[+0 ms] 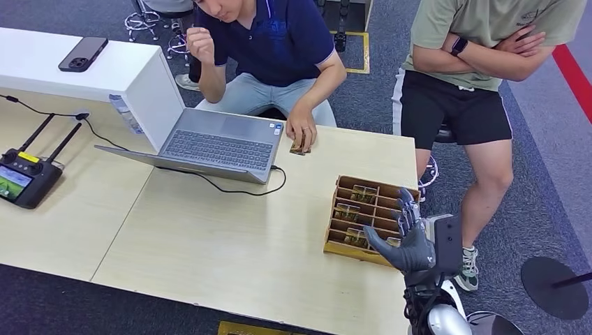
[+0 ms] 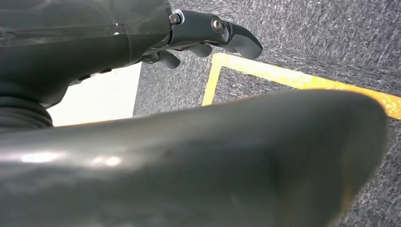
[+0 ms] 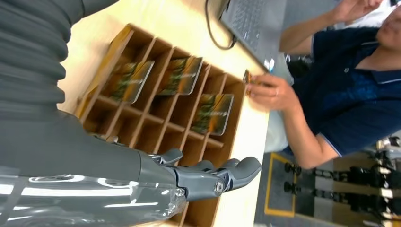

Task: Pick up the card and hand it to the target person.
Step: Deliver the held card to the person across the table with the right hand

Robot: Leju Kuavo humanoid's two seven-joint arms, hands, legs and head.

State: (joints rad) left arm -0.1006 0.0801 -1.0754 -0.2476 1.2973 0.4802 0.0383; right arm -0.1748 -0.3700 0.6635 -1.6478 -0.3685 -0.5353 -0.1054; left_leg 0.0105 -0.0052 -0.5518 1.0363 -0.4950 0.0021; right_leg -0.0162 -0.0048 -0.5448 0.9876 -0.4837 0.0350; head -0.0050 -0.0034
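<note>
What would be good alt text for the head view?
The right robot hand hovers open over a wooden divided tray holding cards on a light table. Behind sit an open laptop and two people.

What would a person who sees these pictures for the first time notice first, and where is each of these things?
The eye falls first on the robot's right hand, which hovers with nothing in it over the wooden compartment box near the table's right edge; four cards stand in the box. Behind the table sits a person in a dark blue shirt, holding a card on the tabletop beside an open laptop.
</note>
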